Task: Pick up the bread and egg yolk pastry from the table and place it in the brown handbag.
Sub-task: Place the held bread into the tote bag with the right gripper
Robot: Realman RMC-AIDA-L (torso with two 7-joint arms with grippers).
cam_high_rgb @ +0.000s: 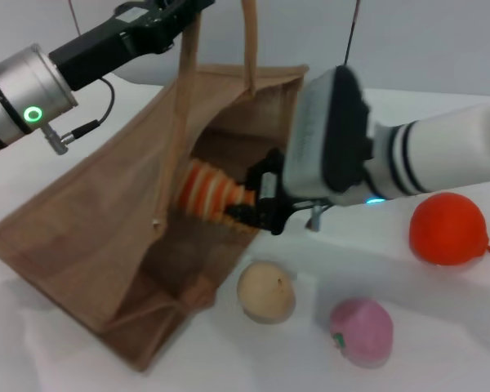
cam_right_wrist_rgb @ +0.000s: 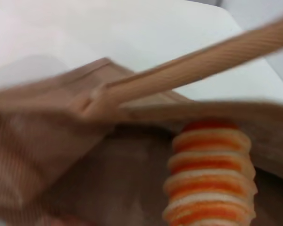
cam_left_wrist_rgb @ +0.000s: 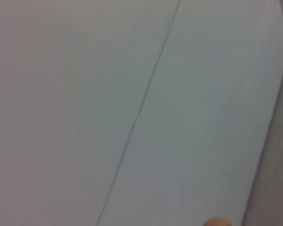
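The brown handbag (cam_high_rgb: 90, 229) lies tilted on the table with its mouth open to the right. My left gripper (cam_high_rgb: 175, 12) is at the top edge of the head view, shut on a tan handle (cam_high_rgb: 186, 57) and holding the bag's upper side up. My right gripper (cam_high_rgb: 257, 204) is at the bag's mouth, shut on the end of the orange and tan striped bread (cam_high_rgb: 208, 192), which reaches into the bag. The bread also shows in the right wrist view (cam_right_wrist_rgb: 210, 179), under a handle (cam_right_wrist_rgb: 203, 61). The egg yolk pastry (cam_high_rgb: 265, 291) sits on the table just outside the mouth.
A pink ball with a green mark (cam_high_rgb: 362, 331) lies right of the pastry. A round orange fruit (cam_high_rgb: 447, 229) lies farther right, below my right arm. The table is white. The left wrist view shows a pale surface and a small tan object at its bottom edge.
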